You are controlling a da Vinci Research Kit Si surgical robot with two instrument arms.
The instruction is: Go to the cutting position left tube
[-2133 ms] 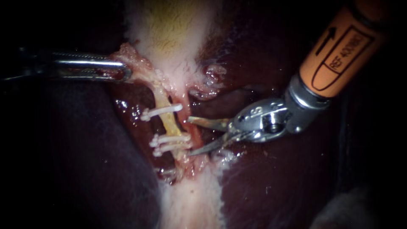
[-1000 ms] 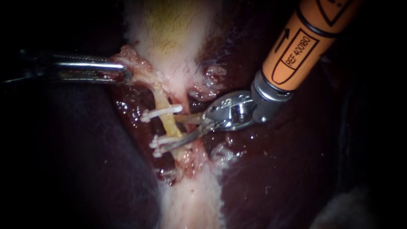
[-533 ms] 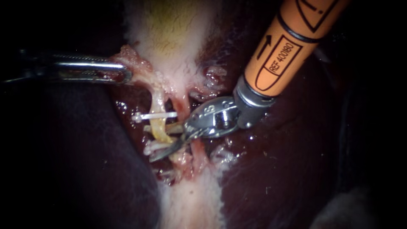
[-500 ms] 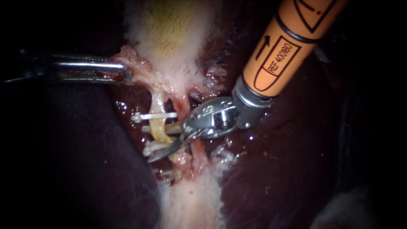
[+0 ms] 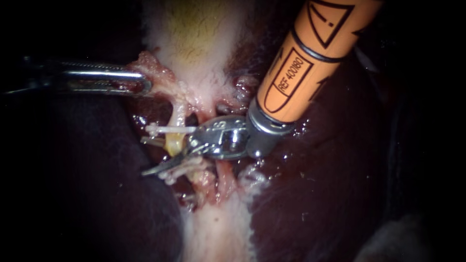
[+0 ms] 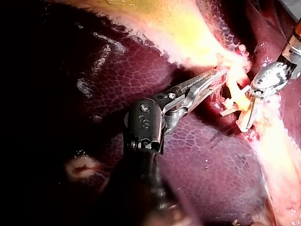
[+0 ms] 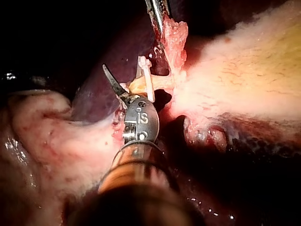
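Now, at the cutting site. Our right instrument [image 5: 145, 156] has its two blades spread, one on either side of the left tube [image 5: 174, 143], the pale yellow one. A gap shows between the blades, so nothing is pinched. The tube sits deep in the opening, close to the hinge. Our left instrument [image 5: 140, 83] has its jaws pressed together on pink tissue at the neck of the gallbladder [image 5: 194, 43] and draws it out to the side, which holds the tube taut.

Risks as we judge them:
- The upper clip [image 5: 170, 130] lies just beside the upper blade. A cut this close could leave too little stump, and the clip may slip off.
- The lower clips [image 5: 178, 171] touch or nearly touch the lower blade; we cannot tell which. Closing here could bite a clip rather than tube.
- Both blade tips reach past the tube, over dark tissue that looks to be liver [image 5: 310, 194]. Any dip on closing could nick it.
- The reddish right tube [image 5: 224, 173] runs just under the instrument's wrist, so a shift of the shaft could drag on it.
- Hard traction from the left jaws could tear the neck tissue and let the tube spring out of the blades.
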